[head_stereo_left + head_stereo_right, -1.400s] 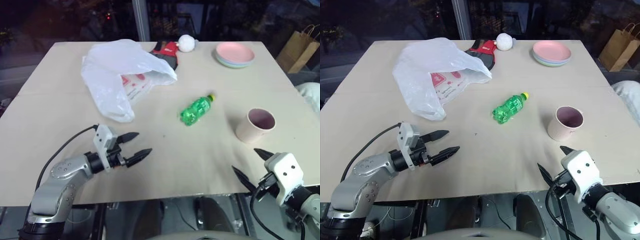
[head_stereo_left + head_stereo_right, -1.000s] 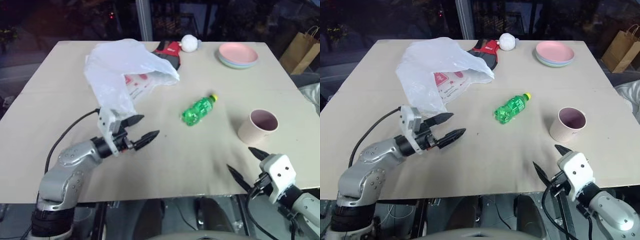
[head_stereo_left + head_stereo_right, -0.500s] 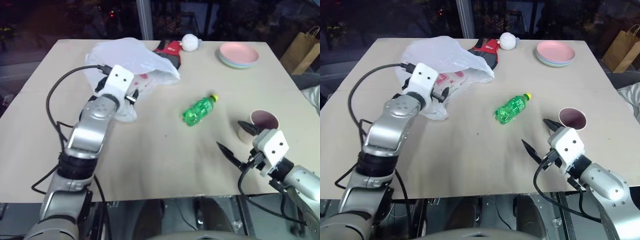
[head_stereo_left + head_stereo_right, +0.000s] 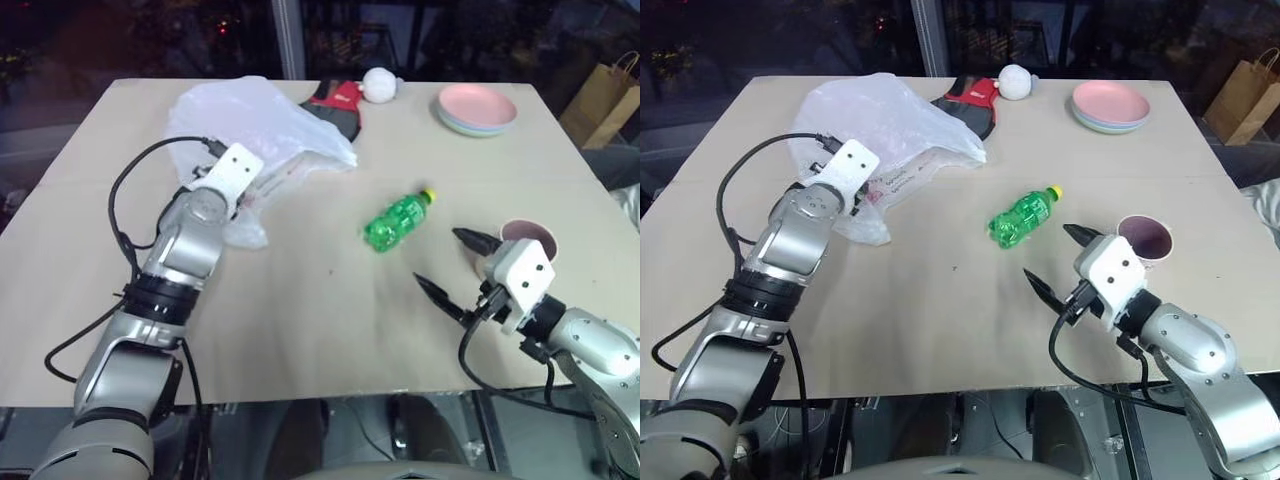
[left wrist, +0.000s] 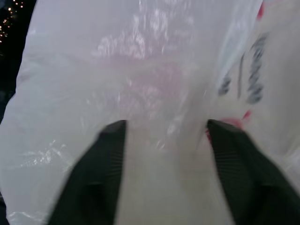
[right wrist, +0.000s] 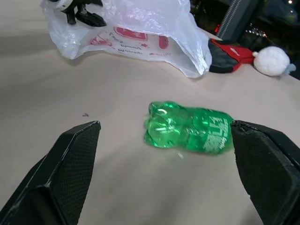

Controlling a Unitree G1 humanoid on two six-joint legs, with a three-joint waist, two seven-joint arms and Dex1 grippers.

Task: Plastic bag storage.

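Note:
The plastic bag (image 4: 250,120), white, crinkly and translucent with red print, lies crumpled at the table's far left. My left gripper (image 5: 165,124) is pushed into its near side, and the fingers (image 5: 103,159) stand part way apart with a fold of the film between them. In the right wrist view that gripper's black fingers (image 6: 84,16) sit at the bag's edge. My right gripper (image 4: 438,257) hovers open over the table's front right, next to the cup, empty, its fingers pointing toward the green bottle (image 6: 192,129).
A green bottle (image 4: 395,220) lies on its side mid-table. A pink cup (image 4: 525,235) stands right behind my right gripper. Stacked plates (image 4: 477,108) sit at the far right, a red-and-black item (image 4: 335,100) with a white ball (image 4: 378,84) behind the bag. A brown paper bag (image 4: 600,95) stands off the table.
My left arm reached from the table's front up to the bag, rolled its wrist, and its fingers narrowed around the film. My right gripper rose and moved inward beside the cup.

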